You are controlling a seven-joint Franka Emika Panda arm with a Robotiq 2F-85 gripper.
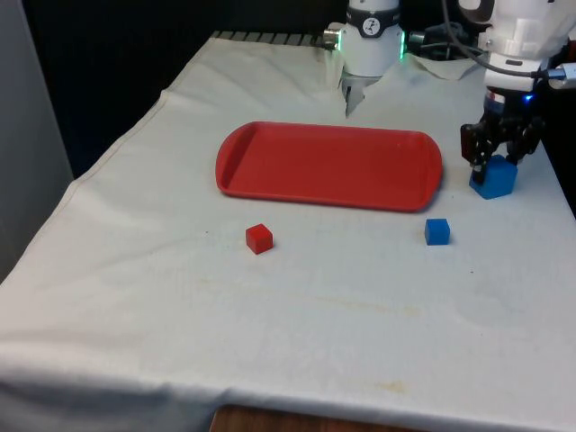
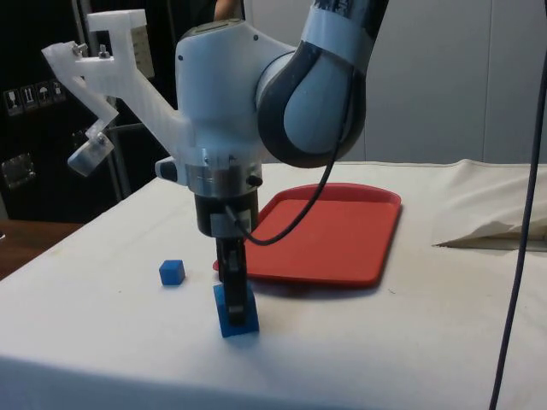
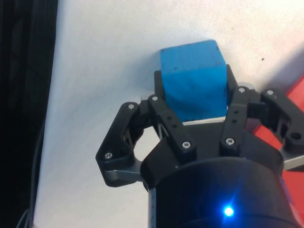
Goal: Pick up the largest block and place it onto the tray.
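Wrist view has the hand (image 3: 194, 116) clamped on the big blue block (image 3: 192, 78), sitting on the counter (image 1: 135, 297) near its edge on the front view's right, beside the red tray (image 1: 328, 165). Lift straight first, clearing the rim, then cross over.

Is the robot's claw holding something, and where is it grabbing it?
Yes. The gripper clamps the large blue block by two opposite side faces, with the fingertips reaching low down; the block sits on the cloth.
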